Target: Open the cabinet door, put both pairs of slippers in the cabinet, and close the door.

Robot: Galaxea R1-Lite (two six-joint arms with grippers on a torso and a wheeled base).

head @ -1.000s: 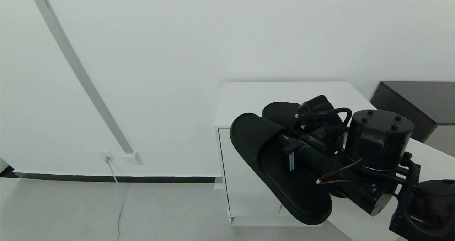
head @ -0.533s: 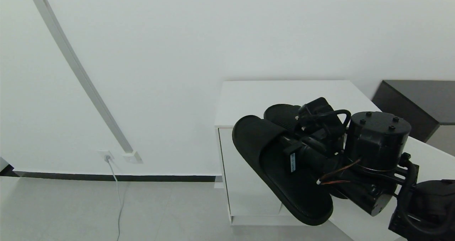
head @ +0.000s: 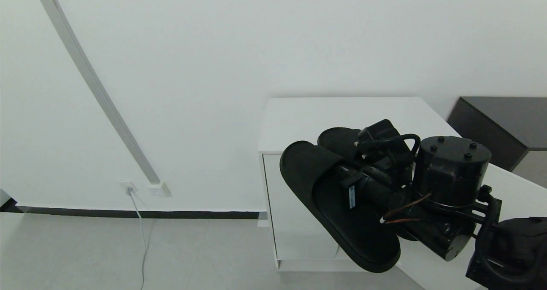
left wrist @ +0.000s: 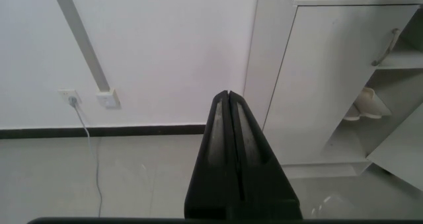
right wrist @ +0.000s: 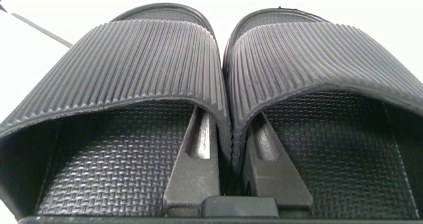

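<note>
A plain white wall [head: 273,37] stands over a grey tiled floor [head: 85,251], with a dark strip along the foot of the wall. A pale cable duct [head: 92,82] slants down the wall to a small box. Just beside it is a socket [head: 127,188], from which a thin cord [head: 143,234] trails onto the floor.

The left gripper [left wrist: 228,100] is clenched with nothing in it, its two dark fingers pressed flat together. Wall, floor and the cabinet's side panel lie beyond it.

The white cabinet [head: 324,119] stands against the wall. Its right side stands open; its left door [left wrist: 330,85] is shut, with a bar handle [left wrist: 386,47] at its edge. A pale pair of slippers [left wrist: 367,104] sits on a shelf inside.

In front of the cabinet's upper corner, the right gripper [right wrist: 230,159] holds the black slippers [head: 337,213] up in the air. One finger is tucked under each ribbed strap, and the two fingers squeeze the slippers' inner walls together. The pair hangs tilted, toes raised toward the wall and heels lower.

At the far right, a dark unit [head: 500,123] stands beside the cabinet.
</note>
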